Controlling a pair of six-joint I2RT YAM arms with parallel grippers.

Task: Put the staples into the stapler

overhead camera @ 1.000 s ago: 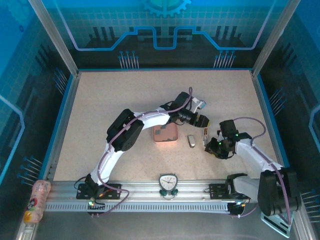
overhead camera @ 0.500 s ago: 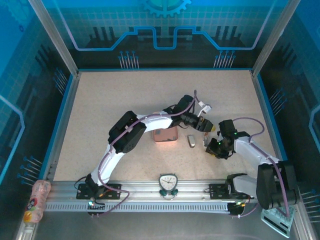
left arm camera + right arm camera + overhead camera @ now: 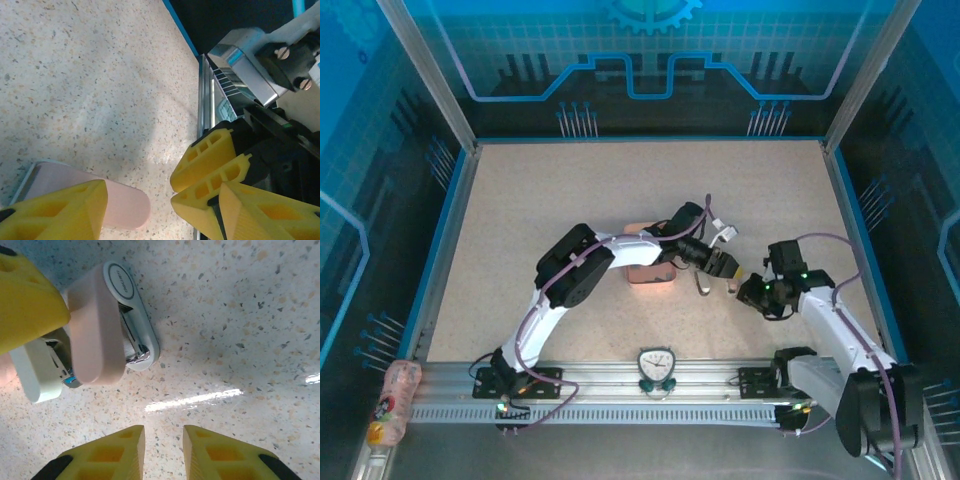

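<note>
The stapler (image 3: 701, 284) lies open on the speckled table, its pink lid (image 3: 95, 330) swung up off the white base (image 3: 142, 325) with its bare metal channel. My left gripper (image 3: 725, 268) is open around that lid (image 3: 120, 205), one yellow finger (image 3: 30, 300) against the lid's side and the other well apart from it. My right gripper (image 3: 746, 290) hovers just right of the stapler, open by a narrow gap (image 3: 164, 432) with bare table between its fingers. Its yellow fingers (image 3: 210, 160) sit close beside my left one. The staples are out of view.
The pink tray (image 3: 648, 274) sits just left of the stapler, partly under my left arm. A small clock (image 3: 656, 365) stands on the near rail. A blue rim (image 3: 450, 230) borders the table. Open floor lies toward the back.
My left gripper has come down and nearer, onto the stapler. My right gripper has drawn back slightly to the right and its fingers have parted a little.
</note>
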